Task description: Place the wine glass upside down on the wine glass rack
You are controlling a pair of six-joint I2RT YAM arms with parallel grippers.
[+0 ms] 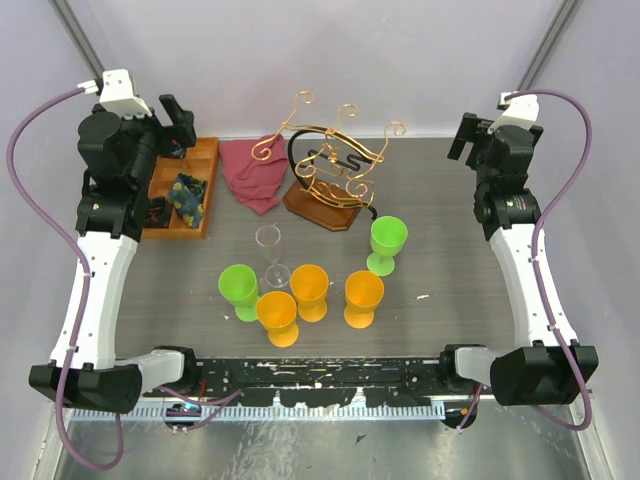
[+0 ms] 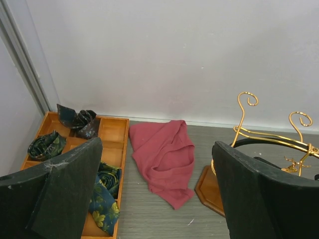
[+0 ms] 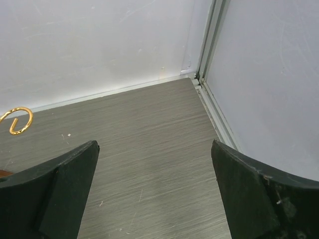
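A clear wine glass (image 1: 270, 252) stands upright on the table, left of centre among coloured goblets. The gold wire rack (image 1: 335, 160) with curled arms stands on its brown wooden base behind the glass. It also shows at the right of the left wrist view (image 2: 242, 115). My left gripper (image 1: 180, 122) is open and empty, raised at the back left over the wooden tray; in its own view (image 2: 157, 144) the jaws are wide apart. My right gripper (image 1: 463, 136) is open and empty at the back right, over bare table (image 3: 155, 144). The glass is hidden from both wrist views.
Two green goblets (image 1: 238, 288) (image 1: 388, 242) and three orange goblets (image 1: 277, 316) (image 1: 310, 290) (image 1: 363, 298) stand round the glass. A red cloth (image 1: 255, 172) lies left of the rack. A compartmented wooden tray (image 1: 205, 160) with rolled ties sits at the back left.
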